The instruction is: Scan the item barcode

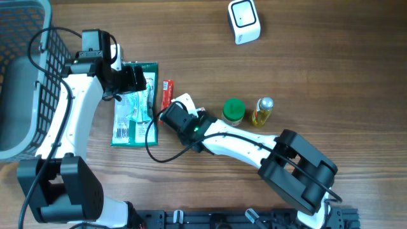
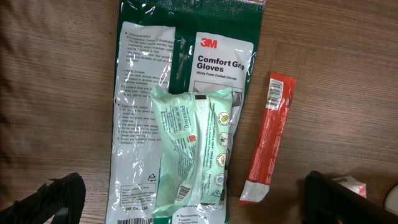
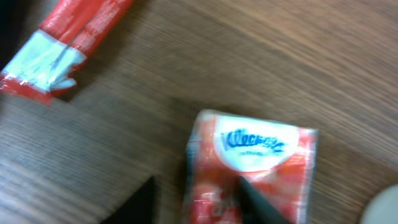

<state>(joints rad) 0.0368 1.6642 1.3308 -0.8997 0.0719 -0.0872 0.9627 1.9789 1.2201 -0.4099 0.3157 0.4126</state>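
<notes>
While the right jaws sit over one end of the Kleenex tissue pack lying mid-surface, I cannot tell whether they pinch it or merely bracket it. The left jaws hang spread wide, holding nothing, above a green glove packet topped by a pale wipes pack. A red sachet lies just left of the tissue pack. The white scanner sits at the far side, well apart.

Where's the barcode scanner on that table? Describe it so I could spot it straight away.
Find the big grey basket at the table's left, then look right along the far side. The scanner stands alone there, beyond the green-lidded jar and yellow bottle. It's the only white box, with a dark-rimmed square face.
</notes>
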